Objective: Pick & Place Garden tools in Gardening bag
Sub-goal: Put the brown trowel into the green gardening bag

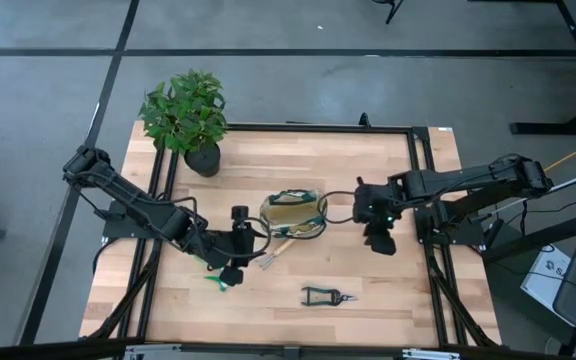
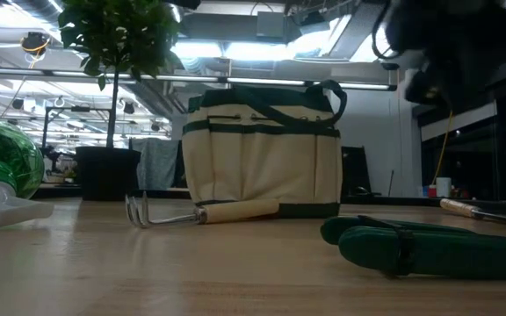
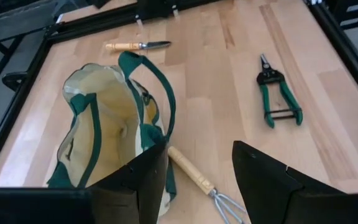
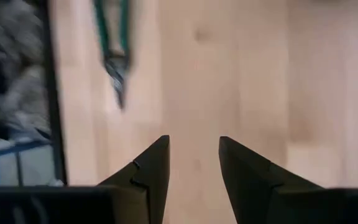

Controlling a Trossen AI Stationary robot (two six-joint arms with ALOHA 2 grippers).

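The cream gardening bag with dark green trim [image 1: 293, 212] stands open at the table's middle; it also shows in the left wrist view [image 3: 104, 124] and the low view [image 2: 262, 149]. The wooden-handled rake [image 3: 199, 182] lies on the table against the bag's near side [image 1: 273, 255]. The green-handled pruning shears [image 1: 328, 296] lie near the front edge. A bright green piece [image 1: 223, 280] lies at the front left. My left gripper [image 3: 197, 180] is open and empty, just left of the bag. My right gripper [image 4: 194, 165] is open and empty above the table, right of the bag [image 1: 378, 238].
A potted leafy plant [image 1: 188, 120] stands at the far left corner. Another wooden-handled tool [image 3: 135, 45] lies on the table beyond the bag, toward the right arm. A black frame [image 1: 423, 200] runs along the table's edges.
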